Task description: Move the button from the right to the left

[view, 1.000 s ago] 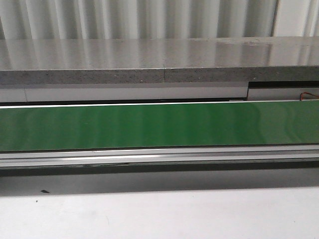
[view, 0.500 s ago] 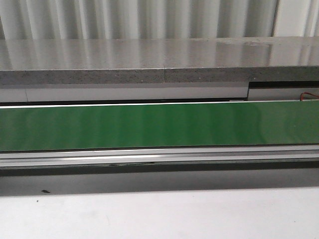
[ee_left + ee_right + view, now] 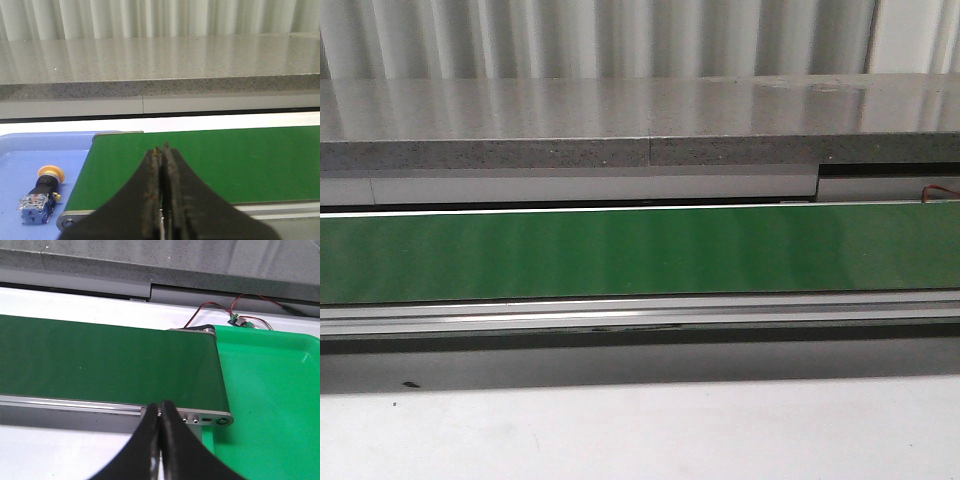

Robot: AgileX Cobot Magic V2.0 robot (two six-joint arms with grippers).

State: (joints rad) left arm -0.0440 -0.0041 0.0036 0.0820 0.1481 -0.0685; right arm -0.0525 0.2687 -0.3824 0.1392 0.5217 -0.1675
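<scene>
The button [image 3: 41, 192], with a round yellow cap, clear-grey body and blue block, lies on its side in the blue tray [image 3: 30, 150] at the left end of the green conveyor belt [image 3: 225, 160]. My left gripper [image 3: 162, 148] is shut and empty over the belt's near edge, to the right of the button and apart from it. My right gripper [image 3: 159, 405] is shut and empty at the near rail of the belt [image 3: 100, 360], close to its right end. Neither gripper nor the button shows in the front view.
A green tray [image 3: 270, 390] sits beyond the belt's right end, with nothing visible in it. Red and black wires with a small circuit board [image 3: 240, 321] lie behind it. A grey stone ledge [image 3: 640, 130] runs behind the belt [image 3: 640, 250]. White tabletop [image 3: 640, 430] lies in front.
</scene>
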